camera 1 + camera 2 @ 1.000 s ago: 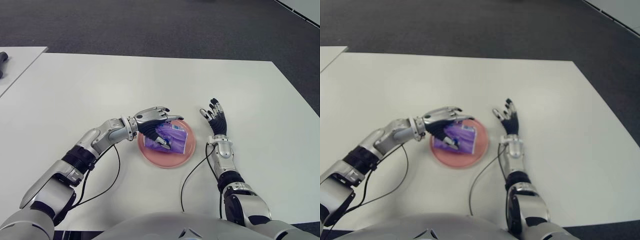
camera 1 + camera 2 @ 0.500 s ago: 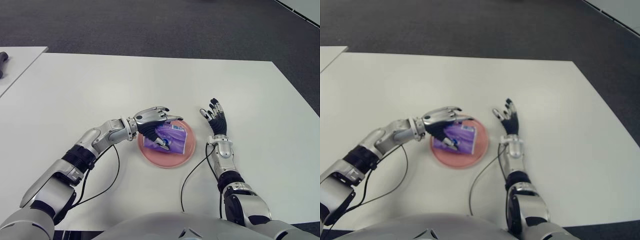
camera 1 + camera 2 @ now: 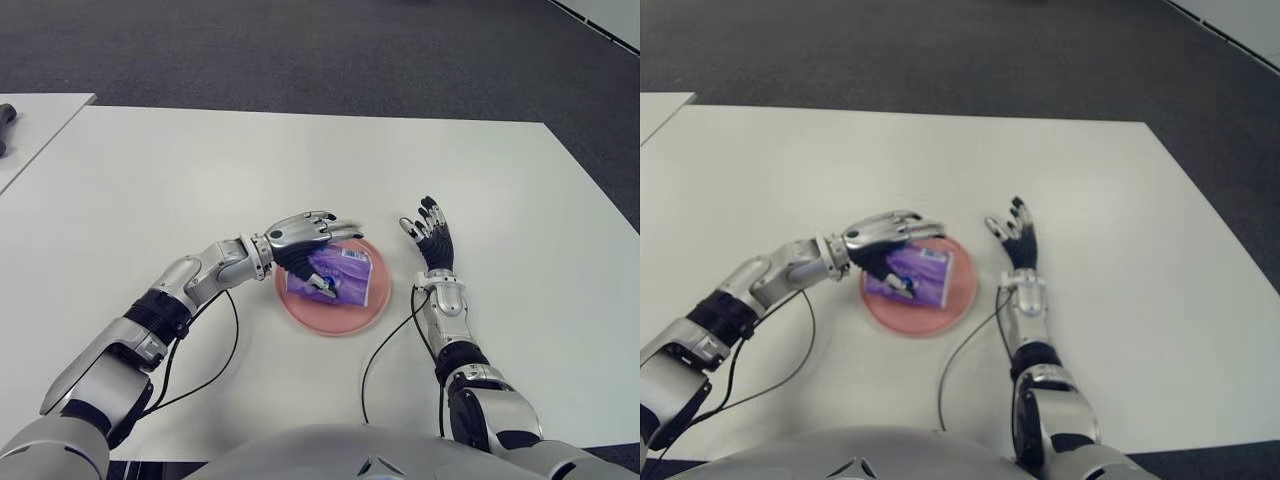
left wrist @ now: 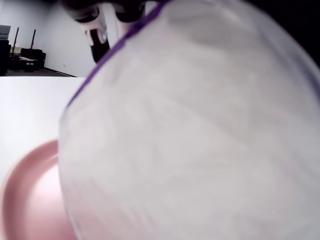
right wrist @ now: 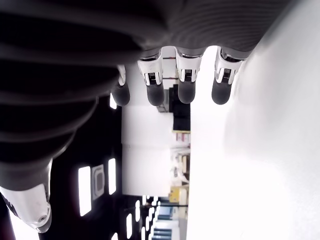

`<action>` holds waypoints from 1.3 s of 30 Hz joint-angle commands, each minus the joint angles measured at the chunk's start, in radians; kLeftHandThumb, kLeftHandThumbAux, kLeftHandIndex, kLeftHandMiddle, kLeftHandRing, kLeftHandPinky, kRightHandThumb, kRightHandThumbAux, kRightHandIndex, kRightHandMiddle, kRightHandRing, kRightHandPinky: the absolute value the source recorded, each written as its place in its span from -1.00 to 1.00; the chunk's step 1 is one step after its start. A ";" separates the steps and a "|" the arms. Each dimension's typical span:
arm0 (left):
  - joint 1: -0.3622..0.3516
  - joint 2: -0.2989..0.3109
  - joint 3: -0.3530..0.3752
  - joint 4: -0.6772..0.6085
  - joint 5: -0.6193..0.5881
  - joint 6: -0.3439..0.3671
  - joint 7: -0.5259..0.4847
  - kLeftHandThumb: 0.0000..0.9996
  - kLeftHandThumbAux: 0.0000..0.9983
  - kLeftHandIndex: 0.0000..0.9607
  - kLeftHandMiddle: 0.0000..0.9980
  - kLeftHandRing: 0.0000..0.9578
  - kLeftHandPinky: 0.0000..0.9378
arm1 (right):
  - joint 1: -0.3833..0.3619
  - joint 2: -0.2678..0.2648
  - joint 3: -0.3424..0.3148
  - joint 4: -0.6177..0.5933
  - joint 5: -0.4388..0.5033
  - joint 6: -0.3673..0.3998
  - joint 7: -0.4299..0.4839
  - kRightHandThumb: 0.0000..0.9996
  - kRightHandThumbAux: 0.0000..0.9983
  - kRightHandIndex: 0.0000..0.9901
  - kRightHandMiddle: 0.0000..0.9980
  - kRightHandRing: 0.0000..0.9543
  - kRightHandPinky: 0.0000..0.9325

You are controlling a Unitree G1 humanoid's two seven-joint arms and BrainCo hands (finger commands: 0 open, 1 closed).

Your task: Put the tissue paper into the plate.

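- The left hand (image 3: 305, 240) reached over the pink plate (image 3: 300, 300), its fingers (image 3: 318, 221) arched above the purple tissue pack (image 3: 345, 275) and its thumb against the pack's near side; the hold looked loose rather than tight.
- The tissue pack lay inside the plate, right under that hand's palm, its far end sticking out past the fingertips.
- In the left wrist view the pack's pale wrapper (image 4: 200, 130) filled nearly everything, with the plate's rim (image 4: 25, 190) beside it.
- The pack looked light, soft and squashy, with a slippery film wrapper; pinching across its narrow sides seemed the surest hold.
- The right hand (image 3: 428, 235) showed just beyond the plate's far edge from the left hand, fingers spread, holding nothing, above the white table (image 3: 200, 170).
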 commanded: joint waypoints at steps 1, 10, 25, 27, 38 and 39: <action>0.011 0.007 0.017 0.024 0.014 0.024 0.013 -0.94 -0.34 -1.00 -1.00 -1.00 -1.00 | 0.075 0.025 0.000 0.070 -0.001 0.052 -0.003 -0.77 0.22 -0.96 -0.91 -0.91 -0.84; 0.018 -0.007 0.078 -0.029 -0.046 0.051 0.007 -0.92 -0.31 -1.00 -1.00 -1.00 -1.00 | 0.072 0.025 0.001 0.074 -0.001 0.052 -0.004 -0.77 0.22 -0.96 -0.91 -0.91 -0.84; 0.007 -0.029 0.131 -0.055 -0.090 0.088 0.016 -0.89 -0.39 -1.00 -1.00 -1.00 -1.00 | 0.069 0.026 0.002 0.080 -0.001 0.050 -0.007 -0.77 0.22 -0.96 -0.91 -0.91 -0.84; 0.009 -0.031 0.139 -0.064 -0.096 0.092 0.013 -0.88 -0.41 -1.00 -1.00 -1.00 -1.00 | 0.069 0.026 0.002 0.080 -0.001 0.050 -0.007 -0.77 0.22 -0.96 -0.91 -0.91 -0.84; 0.018 -0.032 0.166 -0.111 -0.093 0.133 0.009 -0.88 -0.45 -1.00 -1.00 -1.00 -1.00 | 0.068 0.026 0.003 0.081 -0.001 0.049 -0.008 -0.77 0.22 -0.96 -0.91 -0.91 -0.84; 0.018 -0.032 0.167 -0.113 -0.097 0.134 0.008 -0.88 -0.45 -1.00 -1.00 -1.00 -1.00 | 0.068 0.026 0.003 0.081 -0.001 0.049 -0.008 -0.77 0.22 -0.96 -0.91 -0.91 -0.84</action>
